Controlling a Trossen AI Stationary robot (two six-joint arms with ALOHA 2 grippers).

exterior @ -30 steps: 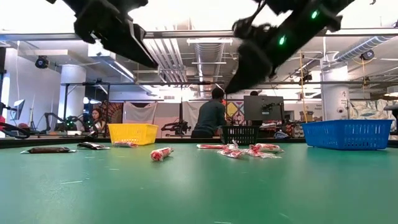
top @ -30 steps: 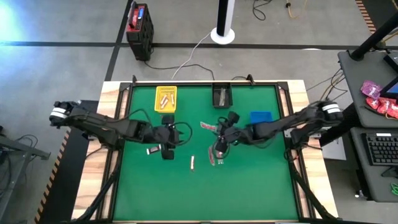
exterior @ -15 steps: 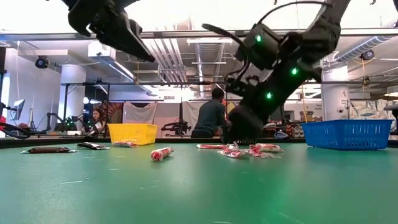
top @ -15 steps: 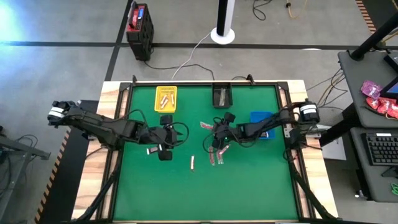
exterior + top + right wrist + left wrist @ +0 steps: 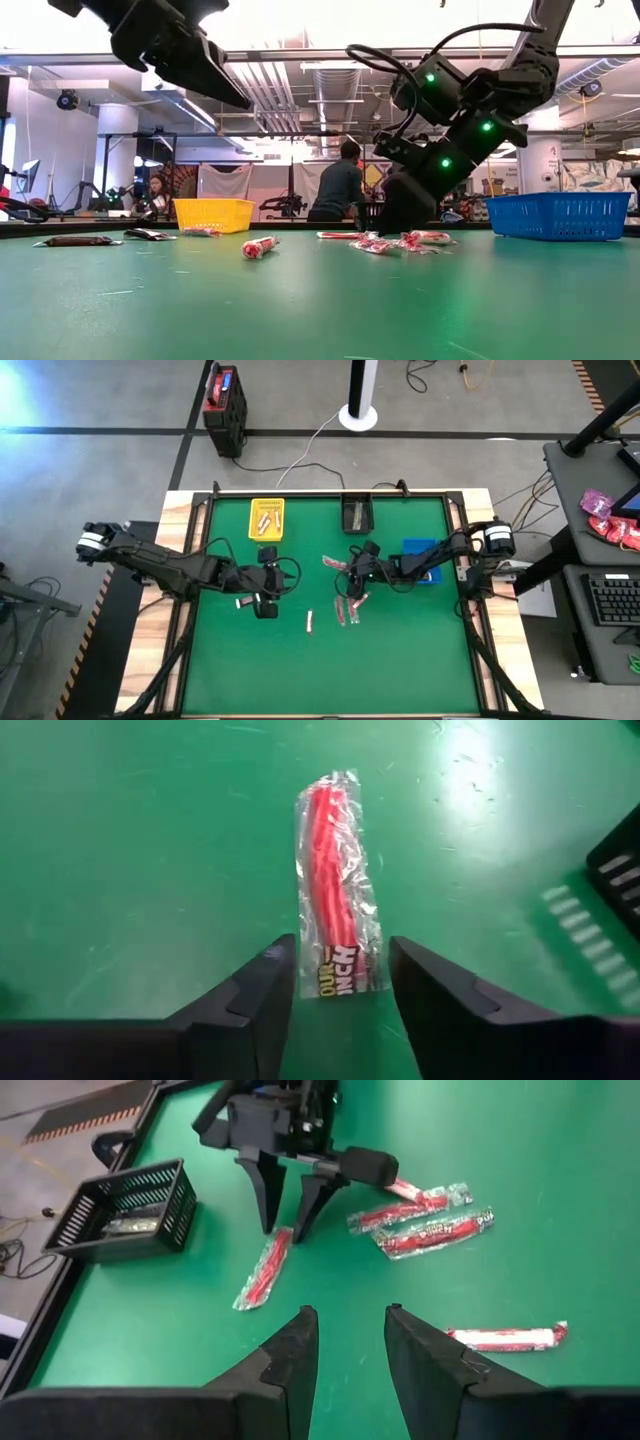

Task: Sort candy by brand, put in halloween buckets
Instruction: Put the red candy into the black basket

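**A:** Right wrist view has it all: the right gripper is partly open, holding nothing, and a red candy in clear wrap lies flat on the green table right ahead, its near end sitting in the gap between the two fingers.

**B:** And the long axis?

**A:** Running away from the wrist, roughly crosswise to the line the fingers would shut along. So a straight drop should put one finger on each long side. Good line-up, I'd say.

**B:** The left arm?

**A:** The left gripper hangs over the table's left half, fingers parted and empty. It's looking across at the right arm's fingers straddling that same candy, with more red candies lying beside it. The right arm is clearly the nearer one.

**B:** Buckets?

**A:** From the high view, the black bucket is nearest, the yellow bucket farther left, the blue bucket partly under the right arm. Which one takes red I can't tell; the contents are too small to read.
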